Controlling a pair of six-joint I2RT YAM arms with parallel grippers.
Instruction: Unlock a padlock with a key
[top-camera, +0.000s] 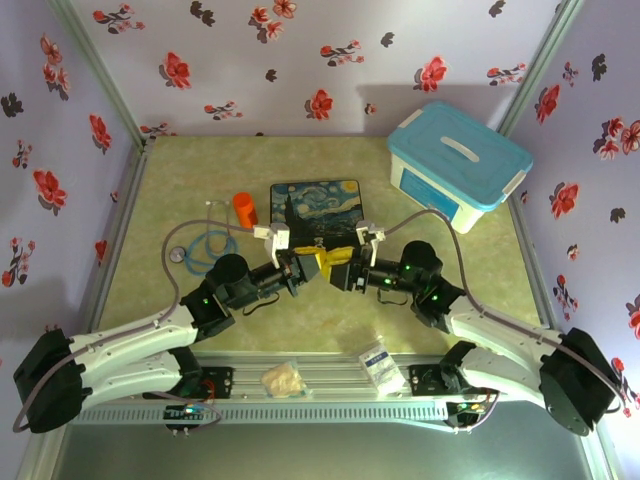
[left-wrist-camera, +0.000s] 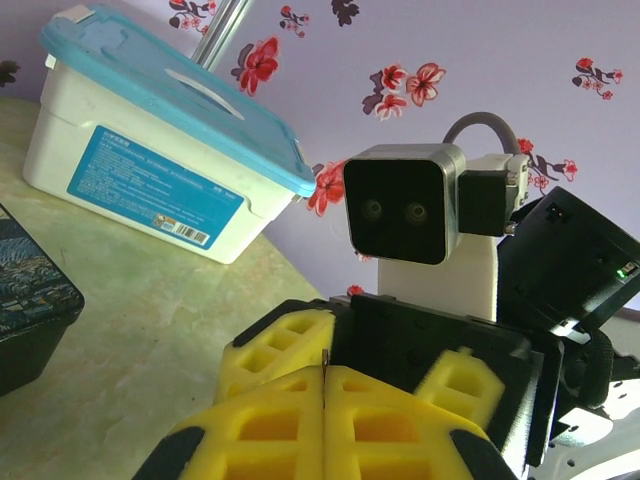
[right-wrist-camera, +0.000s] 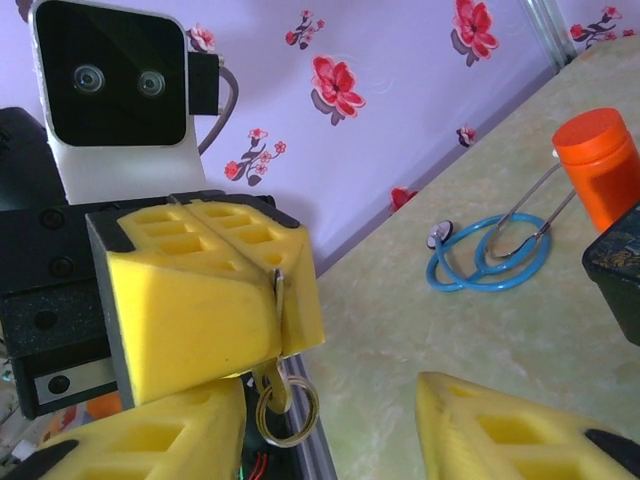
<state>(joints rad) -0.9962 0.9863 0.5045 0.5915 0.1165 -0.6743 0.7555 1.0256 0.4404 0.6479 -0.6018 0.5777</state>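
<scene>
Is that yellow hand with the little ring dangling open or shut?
Shut: the left hand, fingers touching, clamps the key, its ring hanging below.

Flat box (top-camera: 317, 205) sits in the middle, canister (top-camera: 244, 208) just left of it, stethoscope (top-camera: 205, 248) nearer and further left. Lidded tub (top-camera: 458, 165) is back right. Left gripper (top-camera: 318, 264) and right gripper (top-camera: 337, 270) meet just in front of the box, key (right-wrist-camera: 279, 292) in the left one. Packet (top-camera: 382, 365) and bag (top-camera: 283, 378) lie at the near edge.

Bare tabletop (top-camera: 330, 322) before the painted box (top-camera: 316, 205)
</scene>
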